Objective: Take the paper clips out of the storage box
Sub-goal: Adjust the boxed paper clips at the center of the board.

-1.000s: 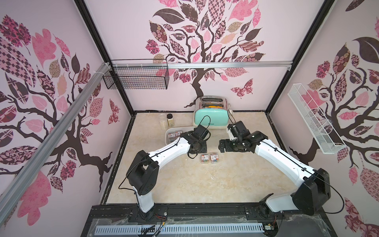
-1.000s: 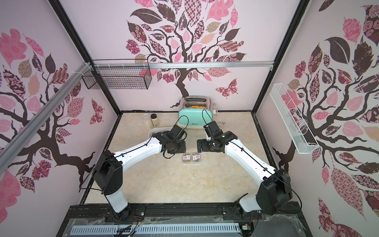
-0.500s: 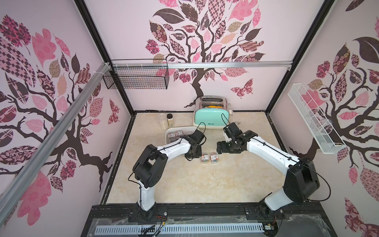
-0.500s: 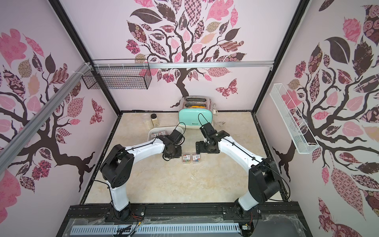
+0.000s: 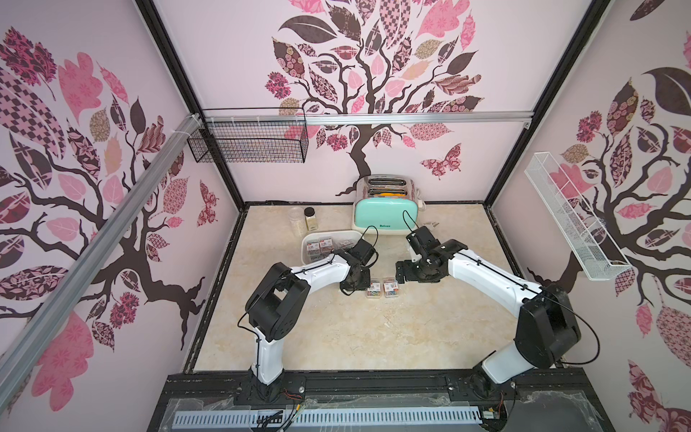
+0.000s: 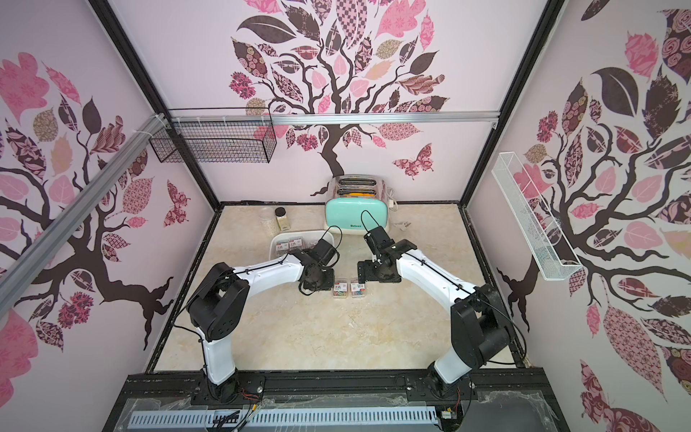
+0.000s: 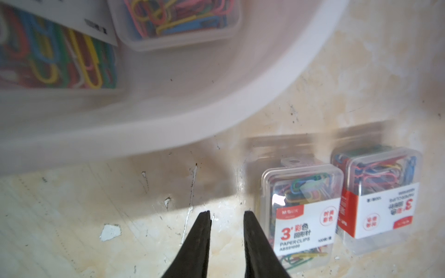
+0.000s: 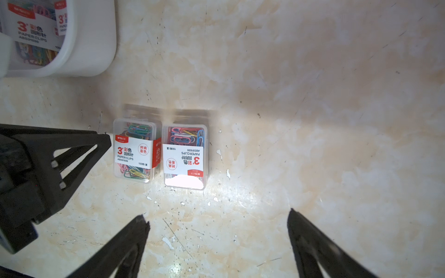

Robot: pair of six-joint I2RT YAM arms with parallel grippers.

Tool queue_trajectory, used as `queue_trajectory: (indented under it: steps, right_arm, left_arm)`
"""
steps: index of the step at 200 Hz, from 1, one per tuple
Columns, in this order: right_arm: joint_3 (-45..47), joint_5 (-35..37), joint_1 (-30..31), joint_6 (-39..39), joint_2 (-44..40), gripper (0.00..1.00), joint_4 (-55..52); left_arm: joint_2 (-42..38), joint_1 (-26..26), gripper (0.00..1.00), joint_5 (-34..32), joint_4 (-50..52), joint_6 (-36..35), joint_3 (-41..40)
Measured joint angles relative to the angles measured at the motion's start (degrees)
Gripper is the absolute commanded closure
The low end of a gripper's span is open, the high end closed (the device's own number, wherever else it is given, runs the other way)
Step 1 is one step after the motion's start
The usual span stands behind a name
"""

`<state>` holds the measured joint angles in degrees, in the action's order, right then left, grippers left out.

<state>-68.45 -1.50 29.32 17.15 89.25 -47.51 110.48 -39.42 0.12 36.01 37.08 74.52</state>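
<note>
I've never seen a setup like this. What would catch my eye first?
Probably the pink-and-brown tree decals all around, then the mint-green toaster at the back of the table. Mid-table, the left arm and right arm lean in towards two clear cases of paper clips, beside a white storage box holding more.

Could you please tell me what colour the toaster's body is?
Mint green, under a shiny silver top; the toaster shows best in a top view.
</note>
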Motion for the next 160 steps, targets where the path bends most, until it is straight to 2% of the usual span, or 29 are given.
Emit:
queue_trajectory:
  steps: [160]
  right_arm:
    - [0.0, 0.0, 0.0, -0.1, 0.0, 0.05, 0.0]
  left_arm:
    - [3.6, -1.5, 0.70, 0.0, -0.4, -1.4, 3.2]
